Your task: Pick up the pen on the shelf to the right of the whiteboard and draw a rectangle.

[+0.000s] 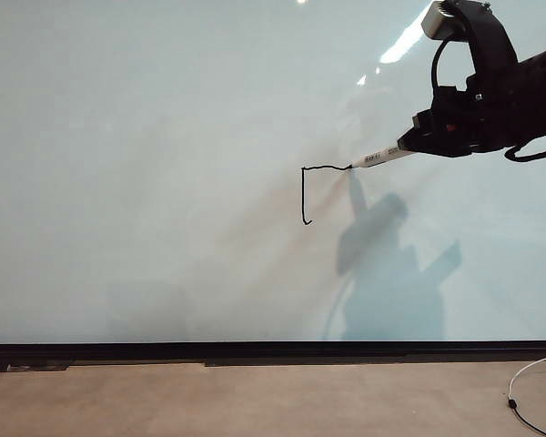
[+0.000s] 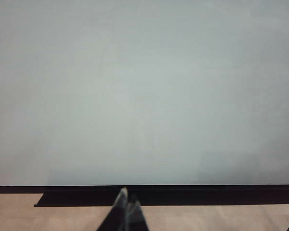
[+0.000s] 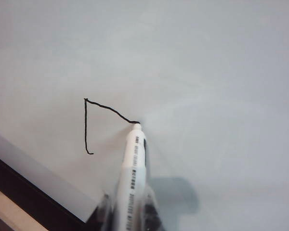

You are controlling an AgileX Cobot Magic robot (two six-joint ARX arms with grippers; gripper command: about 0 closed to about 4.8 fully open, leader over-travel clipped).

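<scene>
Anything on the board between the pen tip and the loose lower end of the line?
Nothing: bare whiteboard between the pen tip and the rectangle line's lower end, clearest in the right wrist view.

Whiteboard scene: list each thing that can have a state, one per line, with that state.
Whiteboard: upright, marked with an unfinished outline.
Rectangle: only the left side and the top side drawn; open at the right and below.
Pen: uncapped, tip touching the board at the end of the top line.
Right gripper: jaws shut on the pen.
Left gripper: low before the board, jaws together, holding nothing.
</scene>
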